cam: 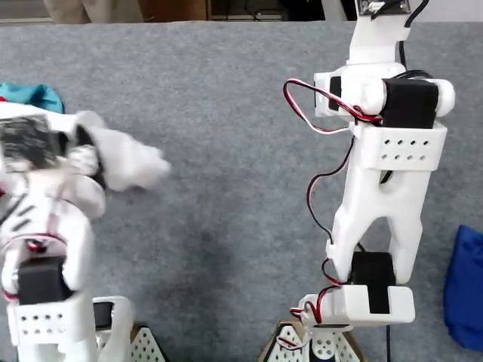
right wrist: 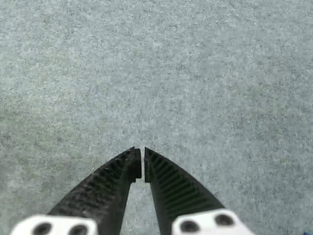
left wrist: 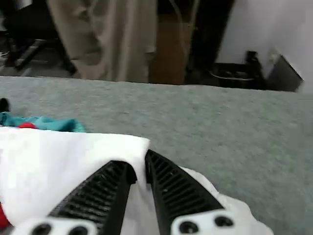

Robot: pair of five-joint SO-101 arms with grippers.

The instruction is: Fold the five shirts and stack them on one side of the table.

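From where I stand, the left tool point(left wrist: 141, 169) has its two fingers pressed nearly together on a fold of the white shirt point(cam: 130, 163), pinching the cloth up off the table point(cam: 226, 113) close to its left edge. I'd guess the grip sits on an edge of the fabric so the shirt can be drawn over itself or dragged out flat. A teal shirt point(cam: 34, 95) lies bunched just beyond it, nearer the far-left corner, and looks unfolded. A blue shirt point(cam: 466, 290) sits against the right edge on the arms' side, well apart from the others; I can't tell whether it is folded.

The right tool point(right wrist: 143, 164) hangs over bare grey table with its fingers all but touching and nothing between them, seemingly parked out of the way.

Grey surface runs broad between the two arms and on toward the far edge, which gives room to spread the white shirt toward the centre. The left edge is close, so a pull that way risks cloth sliding off.
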